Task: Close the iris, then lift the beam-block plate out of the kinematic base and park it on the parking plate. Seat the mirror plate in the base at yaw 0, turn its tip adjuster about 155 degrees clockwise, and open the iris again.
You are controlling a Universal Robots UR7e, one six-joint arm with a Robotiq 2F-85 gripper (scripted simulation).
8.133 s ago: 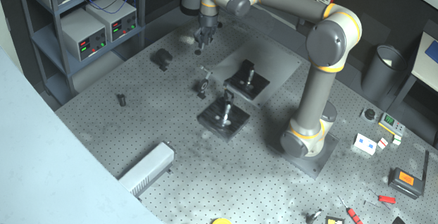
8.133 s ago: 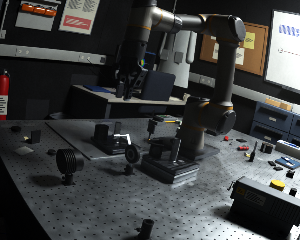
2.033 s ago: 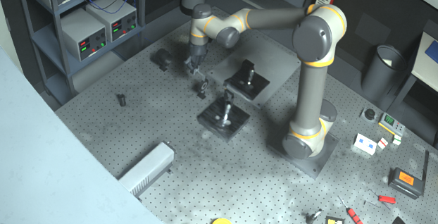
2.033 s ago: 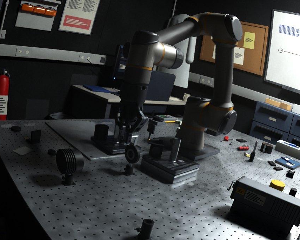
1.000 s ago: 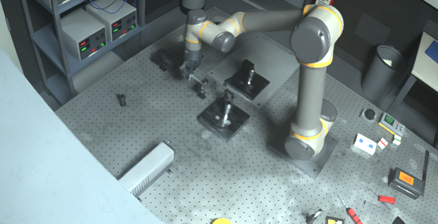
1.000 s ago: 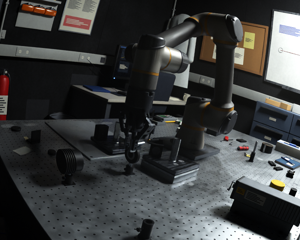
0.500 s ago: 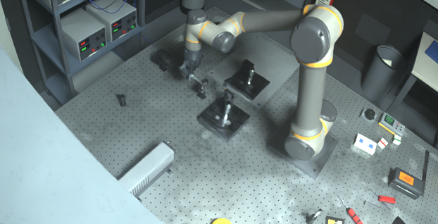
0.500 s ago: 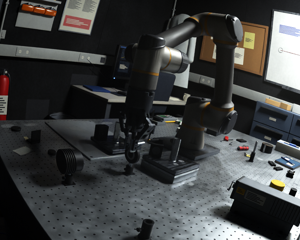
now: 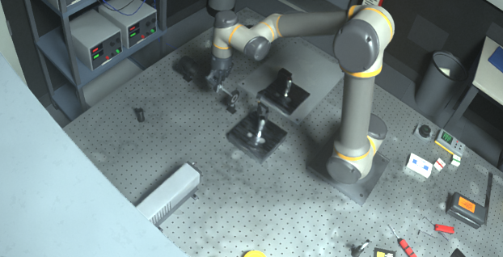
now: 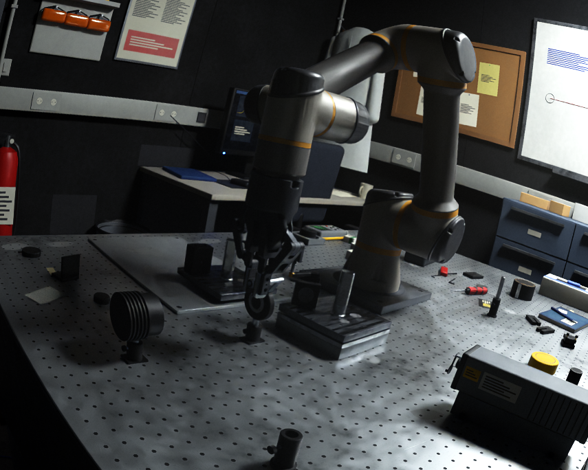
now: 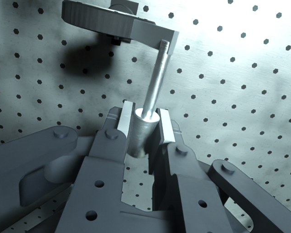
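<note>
Near the middle of the perforated table the iris (image 9: 233,97) (image 10: 258,306) (image 11: 100,18) stands on a short post. A thin metal lever (image 9: 225,91) (image 11: 157,75) runs out from its ring and ends in a small knob (image 11: 143,130). My gripper (image 9: 217,84) (image 10: 264,283) (image 11: 143,125) is closed on that knob, to the left of the iris in the side camera. To the right, the kinematic base (image 9: 257,135) (image 10: 333,324) carries a plate with an upright post (image 9: 261,125) (image 10: 343,293). Behind it another plate with a post (image 9: 284,92) (image 10: 205,275) sits on the grey parking plate (image 9: 297,71) (image 10: 152,268).
My arm's base (image 9: 348,168) (image 10: 385,293) stands right of the kinematic base. A grey laser box (image 9: 170,194) (image 10: 524,394) lies at the table's near edge. A ribbed black cylinder (image 9: 187,68) (image 10: 134,316) stands left of the iris. Tools (image 9: 442,228) lie at the far right.
</note>
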